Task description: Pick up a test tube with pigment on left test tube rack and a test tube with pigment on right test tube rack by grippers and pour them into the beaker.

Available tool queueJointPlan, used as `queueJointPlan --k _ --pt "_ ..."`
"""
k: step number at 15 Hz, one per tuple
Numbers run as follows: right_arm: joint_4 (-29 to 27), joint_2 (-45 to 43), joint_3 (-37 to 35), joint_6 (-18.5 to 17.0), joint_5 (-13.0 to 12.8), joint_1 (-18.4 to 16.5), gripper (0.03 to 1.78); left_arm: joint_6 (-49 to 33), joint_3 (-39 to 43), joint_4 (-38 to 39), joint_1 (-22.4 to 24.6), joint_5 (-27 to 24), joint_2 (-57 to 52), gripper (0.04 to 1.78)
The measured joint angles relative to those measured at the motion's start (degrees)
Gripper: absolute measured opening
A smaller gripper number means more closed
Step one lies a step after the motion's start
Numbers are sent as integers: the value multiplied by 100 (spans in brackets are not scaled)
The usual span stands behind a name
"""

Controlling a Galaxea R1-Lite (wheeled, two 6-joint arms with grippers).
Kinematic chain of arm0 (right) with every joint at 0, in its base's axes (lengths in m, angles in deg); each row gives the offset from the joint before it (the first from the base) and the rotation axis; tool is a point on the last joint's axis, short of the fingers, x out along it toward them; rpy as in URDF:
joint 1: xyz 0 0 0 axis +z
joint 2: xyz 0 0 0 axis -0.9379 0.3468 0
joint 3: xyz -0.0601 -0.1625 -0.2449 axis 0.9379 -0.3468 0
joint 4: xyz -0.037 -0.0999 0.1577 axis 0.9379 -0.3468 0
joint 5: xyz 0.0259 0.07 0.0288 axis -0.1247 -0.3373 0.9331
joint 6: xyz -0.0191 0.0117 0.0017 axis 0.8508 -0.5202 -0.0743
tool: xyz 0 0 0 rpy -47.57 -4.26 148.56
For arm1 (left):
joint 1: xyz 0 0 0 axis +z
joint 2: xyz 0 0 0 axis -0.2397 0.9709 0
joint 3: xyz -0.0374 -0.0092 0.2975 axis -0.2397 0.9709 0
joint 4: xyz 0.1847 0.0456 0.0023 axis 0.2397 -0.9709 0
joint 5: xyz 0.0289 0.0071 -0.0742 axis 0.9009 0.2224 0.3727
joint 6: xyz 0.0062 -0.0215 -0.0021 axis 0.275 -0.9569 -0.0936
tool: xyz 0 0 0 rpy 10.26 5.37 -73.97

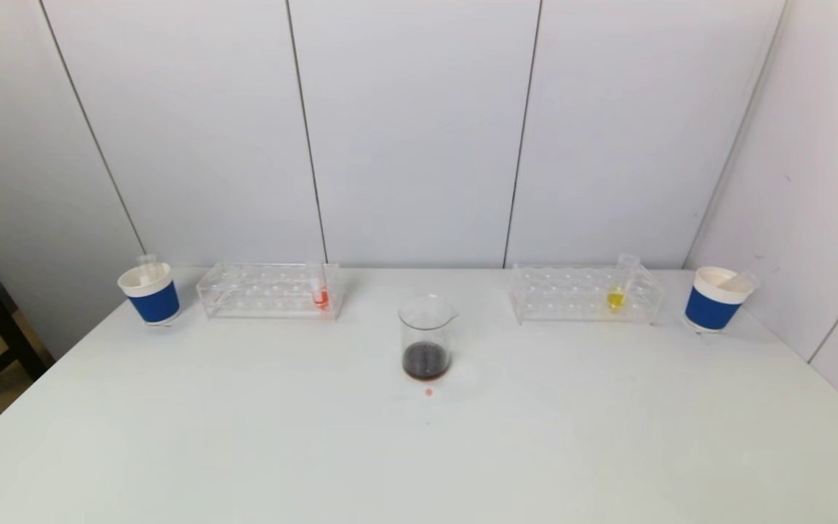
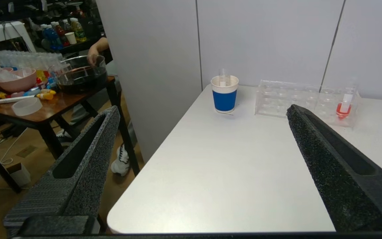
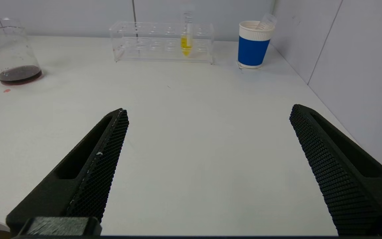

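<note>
Two racks flank the beaker (image 1: 427,337), which I take as my landmark at mid-table; it already holds a shallow dark liquid, with a small red spot on the table (image 1: 419,451) just in front of it. Left of the beaker stands the left test tube rack (image 1: 268,290), carrying the red-pigment tube (image 1: 321,292) upright at the end nearer the beaker. Right of the beaker stands the right test tube rack (image 1: 585,293), with the yellow-pigment tube (image 1: 618,289) upright toward its far end. Beyond each rack, farther from the beaker, sits a blue paper cup (image 1: 150,292) (image 1: 715,298) holding an empty tube.

My left gripper (image 2: 202,113) hangs with jaws spread wide and nothing between them, on the near side of the table, well short of the left rack. My right gripper (image 3: 207,114) is likewise wide open and empty, well apart from the right rack.

Risks, as I judge them: both racks are clear plastic and light, so an off-centre approach could drag a rack or tilt a tube against its hole; a loose hold on smooth glass could let a tube slip while tipping; two tubes converging on one narrow rim could collide or add to the spill.
</note>
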Motion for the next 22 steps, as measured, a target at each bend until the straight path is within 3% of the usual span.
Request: queueJointPlan --k 4,9,14,19,22 --pt "0 0 0 2 2 0 177 51 584 -496 108 -238 -953 176" --pt "0 0 0 2 2 0 177 57 1153 -552 128 -413 -1454 176" --pt "0 0 0 0 2 0 177 57 2019 200 128 -855 -1509 176" --pt "0 0 0 0 2 0 177 41 2481 460 128 -1497 -1509 176" --pt "0 0 0 0 2 0 177 -76 2589 464 128 -2139 -1509 176"
